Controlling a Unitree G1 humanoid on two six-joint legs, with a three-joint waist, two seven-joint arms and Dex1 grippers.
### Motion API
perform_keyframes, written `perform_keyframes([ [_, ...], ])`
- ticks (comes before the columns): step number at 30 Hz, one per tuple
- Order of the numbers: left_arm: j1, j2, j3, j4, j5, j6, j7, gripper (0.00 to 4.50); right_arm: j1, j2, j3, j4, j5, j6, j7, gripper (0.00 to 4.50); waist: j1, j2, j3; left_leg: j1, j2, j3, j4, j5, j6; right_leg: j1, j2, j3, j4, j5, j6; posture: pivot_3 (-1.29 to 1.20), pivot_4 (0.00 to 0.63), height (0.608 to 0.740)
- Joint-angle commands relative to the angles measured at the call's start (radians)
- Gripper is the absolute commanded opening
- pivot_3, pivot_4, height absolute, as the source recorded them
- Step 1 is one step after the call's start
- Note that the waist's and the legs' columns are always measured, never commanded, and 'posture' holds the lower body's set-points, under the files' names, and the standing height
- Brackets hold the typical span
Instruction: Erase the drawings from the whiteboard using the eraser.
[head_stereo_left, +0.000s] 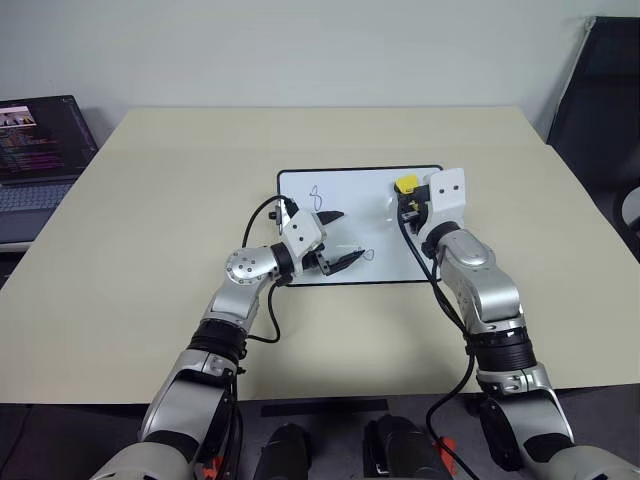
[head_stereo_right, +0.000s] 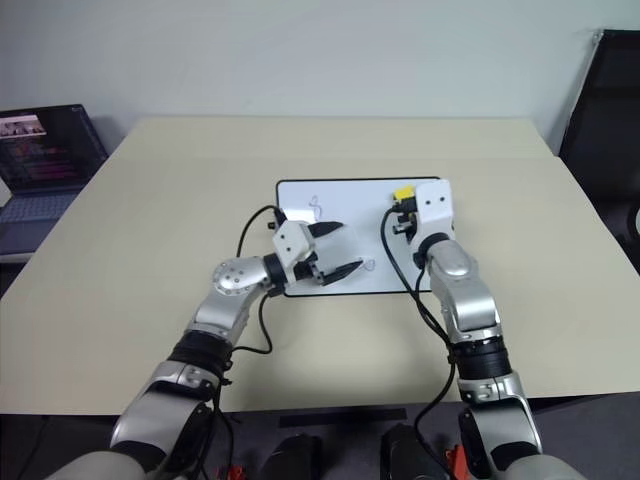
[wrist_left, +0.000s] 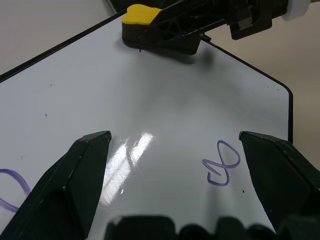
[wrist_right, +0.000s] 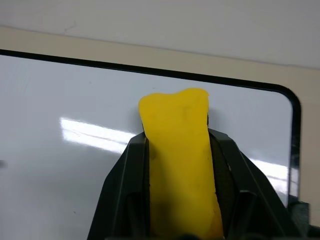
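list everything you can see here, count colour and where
table: 1, beige, under everything
whiteboard: 1, white with black frame, flat at table centre
drawings: 2 clearly seen, dark blue; one on the board's far left part, one near its near edge by the left gripper; a partial stroke also shows in the left wrist view
eraser: 1, yellow with black underside, at the board's far right corner
laptop: 1, dark, screen lit, beside the table's far left
chair: 1, black, far right
left gripper: open, over the board's near left part
right gripper: shut on eraser
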Motion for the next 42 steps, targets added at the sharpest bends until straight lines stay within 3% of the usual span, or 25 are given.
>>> perform_keyframes([
  [1,-0.008,0.008,0.014,-0.030,-0.002,-0.013,0.009,4.50,-0.036,0.013,-0.008,-0.008,-0.003,-0.009,0.000,1.21,0.000,0.000,0.000,0.000,0.000,0.000,0.000,0.000,0.000,0.000,0.000,0.000,0.000,0.000,0.000,0.00,0.150,0.740],
  [14,0.006,0.005,0.008,-0.056,-0.006,-0.004,0.015,4.50,0.117,-0.134,0.045,-0.136,-0.080,0.159,0.058,1.21,0.003,-0.001,-0.001,0.001,-0.001,0.000,0.001,0.000,0.000,0.001,-0.001,0.000,0.001,0.000,0.000,0.00,0.150,0.740],
  [21,-0.006,0.002,0.007,-0.036,-0.005,-0.013,0.012,4.50,0.189,-0.159,0.017,-0.208,-0.075,0.204,0.070,1.21,0.001,-0.001,-0.001,0.004,0.000,-0.001,0.007,0.000,0.000,0.006,0.000,-0.001,0.002,0.001,0.001,0.00,0.150,0.740],
  [42,-0.022,-0.001,0.012,0.007,-0.002,-0.037,0.012,4.50,0.008,-0.096,0.041,-0.008,-0.100,0.005,0.074,1.21,-0.002,-0.001,0.000,0.003,0.000,-0.001,0.009,0.000,0.000,0.006,0.000,0.000,0.001,0.002,0.003,0.00,0.150,0.740],
])
